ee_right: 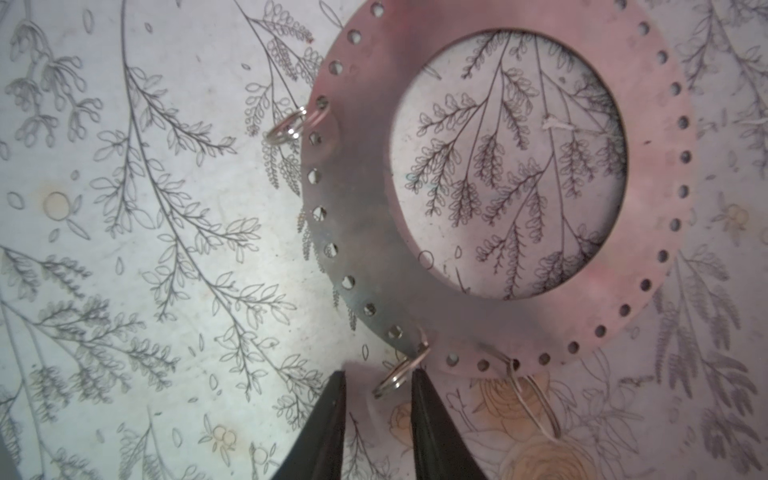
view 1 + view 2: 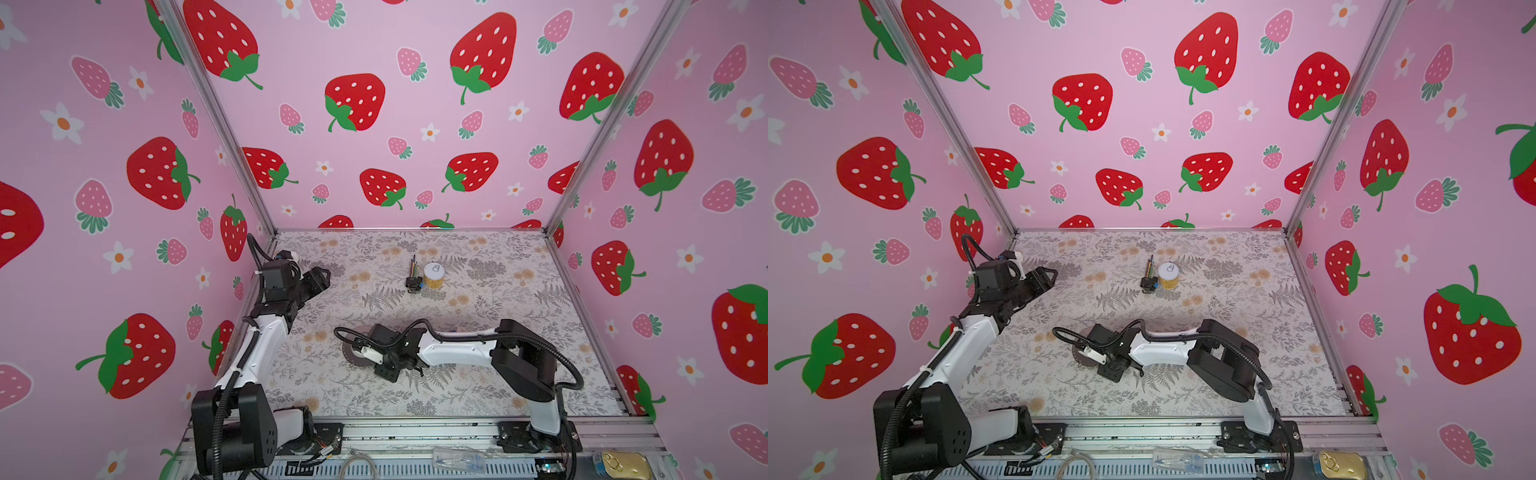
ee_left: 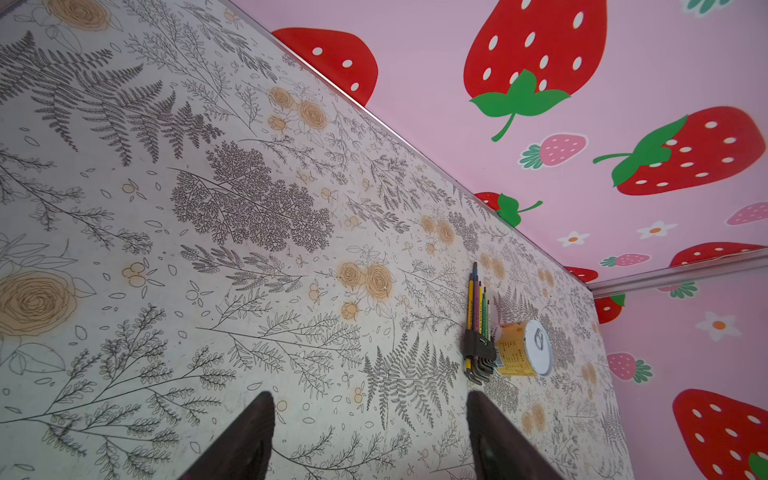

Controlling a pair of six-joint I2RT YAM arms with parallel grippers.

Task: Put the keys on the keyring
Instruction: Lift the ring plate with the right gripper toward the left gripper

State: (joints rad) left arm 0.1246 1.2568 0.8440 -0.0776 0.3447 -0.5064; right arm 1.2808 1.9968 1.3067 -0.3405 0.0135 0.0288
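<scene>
So the right gripper (image 1: 378,382) is down over the keyring (image 1: 361,232), a flat perforated hoop lying on the table (image 2: 519,353) at roughly 8 o'clock from the table's middle in both top views. Its jaws are only a little apart, straddling a small split ring (image 1: 397,376) hooked into a rim hole. There's daylight on one side, so it doesn't look pinched.

The left gripper (image 3: 370,415) hangs out at 10 o'clock with its fingers spread wide and nothing between them. The blue key tag can't be made out anywhere, maybe it's hidden by the right arm.

Looks like the steady-the-ring step. Next the jaws need to close on that split ring while the left arm fetches the key. The hex key set (image 2: 413,276) and yellow can (image 2: 434,276) at 12 o'clock are just clutter.
</scene>
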